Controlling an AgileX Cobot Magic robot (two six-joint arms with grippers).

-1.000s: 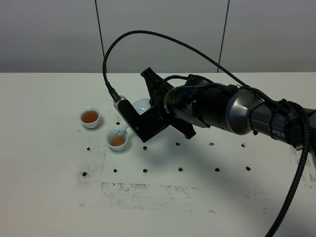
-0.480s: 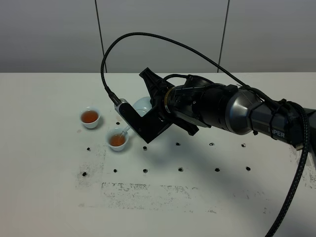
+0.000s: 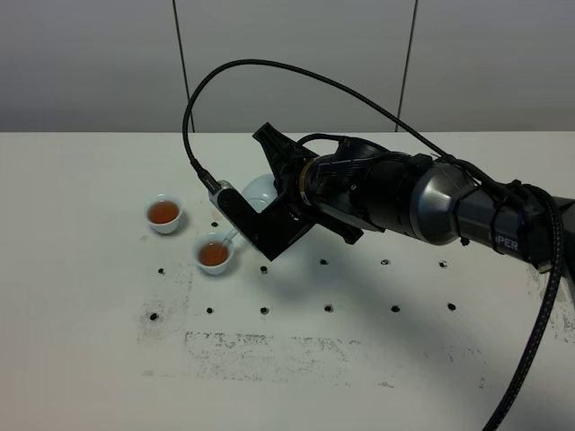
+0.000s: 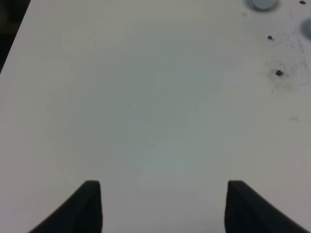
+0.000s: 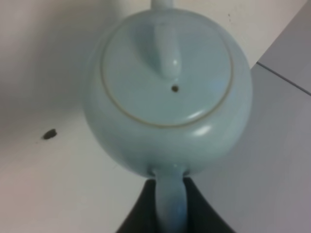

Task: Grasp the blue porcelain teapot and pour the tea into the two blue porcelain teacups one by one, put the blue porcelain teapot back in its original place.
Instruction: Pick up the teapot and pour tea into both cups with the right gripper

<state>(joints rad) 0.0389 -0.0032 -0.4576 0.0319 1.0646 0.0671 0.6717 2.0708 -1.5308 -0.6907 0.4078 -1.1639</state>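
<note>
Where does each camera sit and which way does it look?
Exterior high: mounted high, looking down on the white table; shows the right arm, blue teapot, far teacup and near teacup.
Left wrist: behind the open left pincer, facing bare table; only its tips show.
Right wrist: behind the right pincer, facing the teapot's lid; pincer shut on the handle.
Shared: exterior high and right wrist both show the teapot.

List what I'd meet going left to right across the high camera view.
far teacup → nearer teacup → blue teapot → right arm
</note>
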